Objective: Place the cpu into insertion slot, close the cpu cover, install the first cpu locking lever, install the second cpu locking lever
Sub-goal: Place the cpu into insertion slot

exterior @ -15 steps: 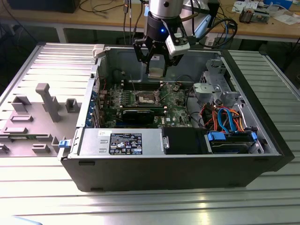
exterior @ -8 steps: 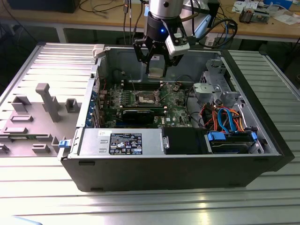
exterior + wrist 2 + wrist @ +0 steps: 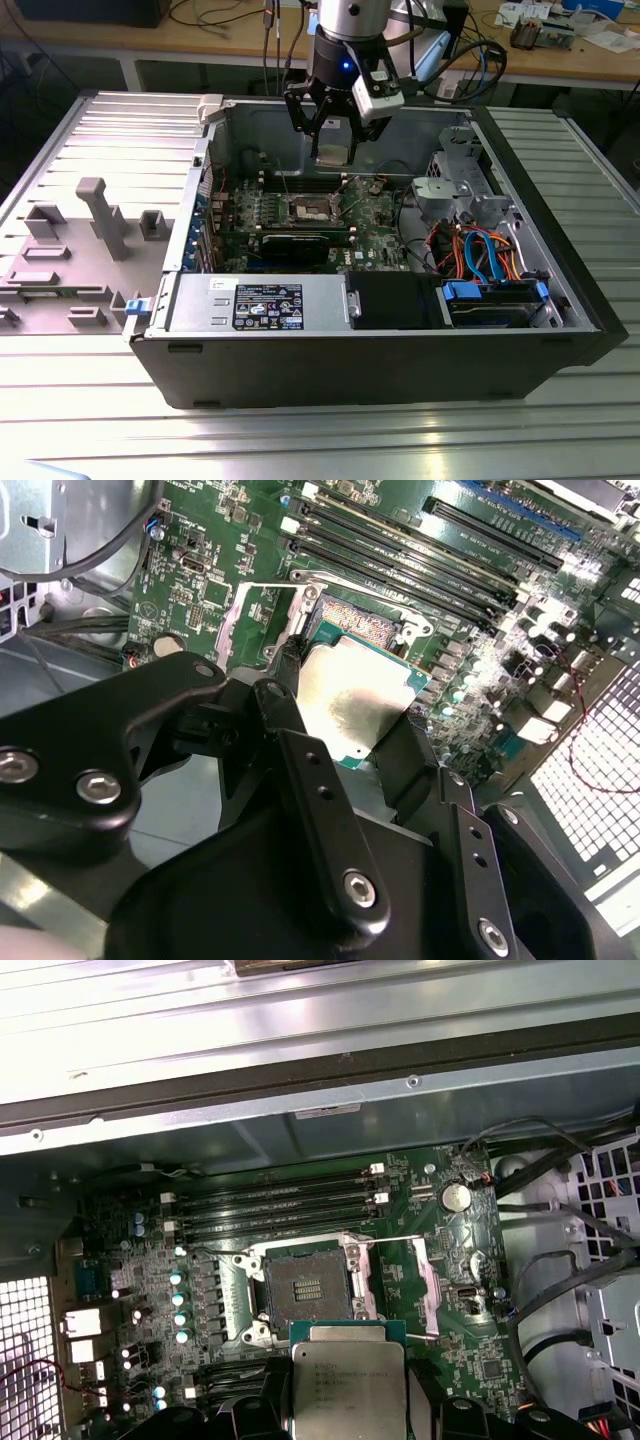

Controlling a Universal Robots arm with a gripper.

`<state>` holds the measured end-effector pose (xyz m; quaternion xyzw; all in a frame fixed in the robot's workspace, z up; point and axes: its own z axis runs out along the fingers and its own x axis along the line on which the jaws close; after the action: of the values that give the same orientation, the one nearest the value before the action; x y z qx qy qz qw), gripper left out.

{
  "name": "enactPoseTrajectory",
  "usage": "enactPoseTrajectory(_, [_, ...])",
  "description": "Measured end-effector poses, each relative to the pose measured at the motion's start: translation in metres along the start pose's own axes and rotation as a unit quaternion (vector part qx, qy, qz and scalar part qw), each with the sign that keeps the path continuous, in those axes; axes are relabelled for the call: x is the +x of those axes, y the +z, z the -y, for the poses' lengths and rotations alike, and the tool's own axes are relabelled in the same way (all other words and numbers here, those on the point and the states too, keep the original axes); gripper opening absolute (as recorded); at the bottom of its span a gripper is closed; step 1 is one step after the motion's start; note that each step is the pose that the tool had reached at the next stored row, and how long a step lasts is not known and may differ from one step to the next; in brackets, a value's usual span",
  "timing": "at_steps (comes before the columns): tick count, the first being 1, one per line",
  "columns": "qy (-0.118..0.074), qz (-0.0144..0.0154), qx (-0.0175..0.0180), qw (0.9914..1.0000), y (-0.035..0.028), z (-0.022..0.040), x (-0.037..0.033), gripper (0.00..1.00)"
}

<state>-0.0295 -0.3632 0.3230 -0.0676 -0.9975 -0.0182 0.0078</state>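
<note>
A ribbed metal table (image 3: 320, 440) carried an open computer case (image 3: 380, 365) lying on its side. Just beside the case, toward the exterior view's left, grey block fixtures (image 3: 100, 215) stood.

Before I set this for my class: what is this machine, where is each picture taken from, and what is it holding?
The machine is a robot arm ending in a claw. The exterior view watches from off the arm: an open computer case on a ribbed metal table. Both wrist views ride on the arm, looking into the case. The claw grips the cpu, a flat square chip, above the green board, near the empty insertion slot, whose cpu cover is swung open.
</note>
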Motion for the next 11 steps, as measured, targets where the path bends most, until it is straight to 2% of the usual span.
enactPoseTrajectory(11, [0.006, 0.0002, -0.0001, 0.99998, 0.0002, 0.0, 0.0, 0.55])
